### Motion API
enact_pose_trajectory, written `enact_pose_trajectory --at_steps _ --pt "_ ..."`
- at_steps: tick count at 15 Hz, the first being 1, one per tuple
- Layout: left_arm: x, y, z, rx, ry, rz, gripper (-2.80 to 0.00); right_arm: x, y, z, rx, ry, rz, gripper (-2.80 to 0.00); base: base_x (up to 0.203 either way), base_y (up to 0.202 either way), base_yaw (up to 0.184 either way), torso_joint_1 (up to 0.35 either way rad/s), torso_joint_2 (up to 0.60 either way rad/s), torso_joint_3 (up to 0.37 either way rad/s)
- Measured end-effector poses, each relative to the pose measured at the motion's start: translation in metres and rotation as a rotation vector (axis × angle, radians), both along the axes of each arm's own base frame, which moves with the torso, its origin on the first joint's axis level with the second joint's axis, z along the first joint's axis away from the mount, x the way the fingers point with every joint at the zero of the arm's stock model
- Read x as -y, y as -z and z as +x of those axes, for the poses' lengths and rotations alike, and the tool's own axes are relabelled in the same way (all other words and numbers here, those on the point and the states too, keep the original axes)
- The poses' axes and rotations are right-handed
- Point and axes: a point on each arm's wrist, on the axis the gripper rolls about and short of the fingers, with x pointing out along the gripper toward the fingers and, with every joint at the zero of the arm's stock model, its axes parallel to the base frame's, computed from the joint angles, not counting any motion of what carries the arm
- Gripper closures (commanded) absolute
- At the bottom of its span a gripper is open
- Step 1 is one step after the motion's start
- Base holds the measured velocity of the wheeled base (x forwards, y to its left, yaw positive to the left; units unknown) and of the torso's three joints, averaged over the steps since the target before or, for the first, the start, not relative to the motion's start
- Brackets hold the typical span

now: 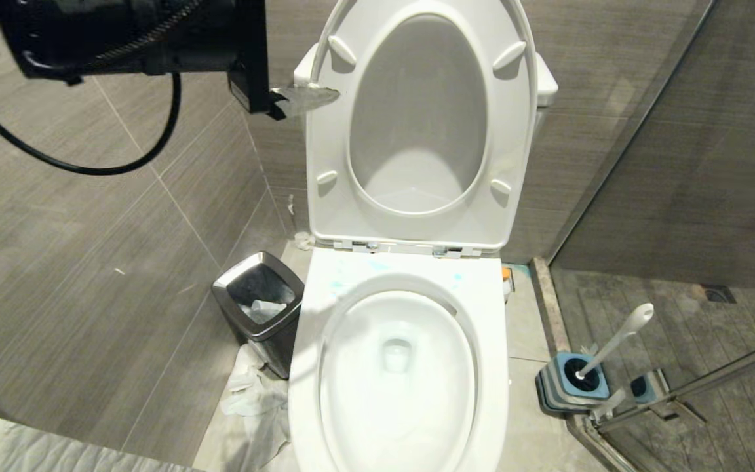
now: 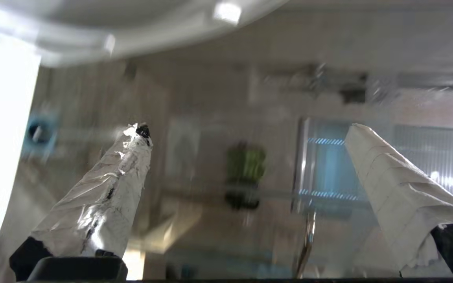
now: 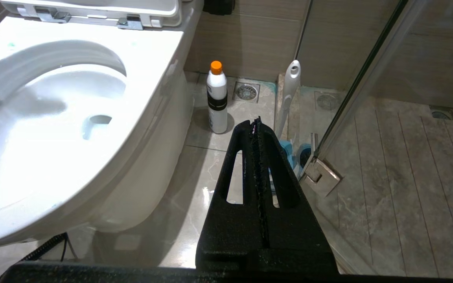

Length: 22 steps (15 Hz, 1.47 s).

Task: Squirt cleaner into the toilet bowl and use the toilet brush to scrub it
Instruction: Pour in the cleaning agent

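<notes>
The toilet bowl [image 1: 396,393] stands white and open in front of me, with seat and lid raised. Pale blue cleaner smears [image 1: 337,285] dot the rim's back edge. To the bowl's right the toilet brush [image 1: 619,339] leans in its blue-and-grey holder [image 1: 573,388], its white handle [image 3: 290,88] also in the right wrist view. My left gripper [image 2: 249,129] is high at the upper left, beside the raised seat. It is open and empty, and one tape-wrapped finger [image 1: 309,98] shows in the head view. My right gripper [image 3: 256,122] is shut on nothing, held above bowl height in front of the toilet.
A steel-rimmed bin [image 1: 259,298] stands left of the toilet, with crumpled paper [image 1: 253,400] on the floor before it. A white bottle with an orange cap [image 3: 216,98] stands on the floor right of the toilet. A glass shower door [image 1: 679,387] closes off the right side.
</notes>
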Motion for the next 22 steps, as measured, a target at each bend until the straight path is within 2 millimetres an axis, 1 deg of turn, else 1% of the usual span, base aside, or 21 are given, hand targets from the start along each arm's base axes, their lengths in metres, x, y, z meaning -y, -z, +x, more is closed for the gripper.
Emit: enact_pose_trajectory --at_steps 2,4,5,7,9,13,15,16,18,20,22 --pt "-0.015 -0.003 -0.032 -0.01 0.009 0.116 -2.8 0.0 0.0 0.0 0.0 0.0 0.0 0.0 0.0 0.0 0.0 0.0 0.0 0.0" --pt "-0.033 -0.004 -0.062 0.047 -0.005 0.252 -2.8 0.0 0.0 0.0 0.0 0.0 0.0 0.0 0.0 0.0 0.0 0.0 0.0 0.0" --pt "-0.043 -0.006 -0.07 0.09 -0.043 0.3 -2.8 0.0 0.0 0.0 0.0 0.0 0.0 0.0 0.0 0.0 0.0 0.0 0.0 0.0" --pt "-0.059 -0.012 -0.076 0.207 -0.136 0.387 -2.8 0.0 0.0 0.0 0.0 0.0 0.0 0.0 0.0 0.0 0.0 0.0 0.0 0.0" --pt "-0.066 -0.018 -0.077 0.348 -0.18 0.449 -2.8 0.0 0.0 0.0 0.0 -0.001 0.0 0.0 0.0 0.0 0.0 0.0 0.0 0.0" --pt "-0.071 -0.039 -0.074 0.635 -0.284 0.438 -2.8 0.0 0.0 0.0 0.0 -0.001 0.0 0.0 0.0 0.0 0.0 0.0 0.0 0.0" --pt "-0.074 -0.045 -0.073 0.788 -0.347 0.491 -2.8 0.0 0.0 0.0 0.0 -0.001 0.0 0.0 0.0 0.0 0.0 0.0 0.0 0.0" --pt "-0.075 -0.045 -0.075 0.846 -0.365 0.534 -2.8 0.0 0.0 0.0 0.0 0.0 0.0 0.0 0.0 0.0 0.0 0.0 0.0 0.0" --pt "-0.08 -0.04 -0.084 0.928 -0.384 0.63 -2.8 0.0 0.0 0.0 0.0 0.0 0.0 0.0 0.0 0.0 0.0 0.0 0.0 0.0" --pt "-0.094 -0.037 -0.101 0.968 -0.434 0.707 -2.8 0.0 0.0 0.0 0.0 0.0 0.0 0.0 0.0 0.0 0.0 0.0 0.0 0.0" --pt "-0.108 -0.031 -0.118 0.972 -0.484 0.754 -2.8 0.0 0.0 0.0 0.0 0.0 0.0 0.0 0.0 0.0 0.0 0.0 0.0 0.0"
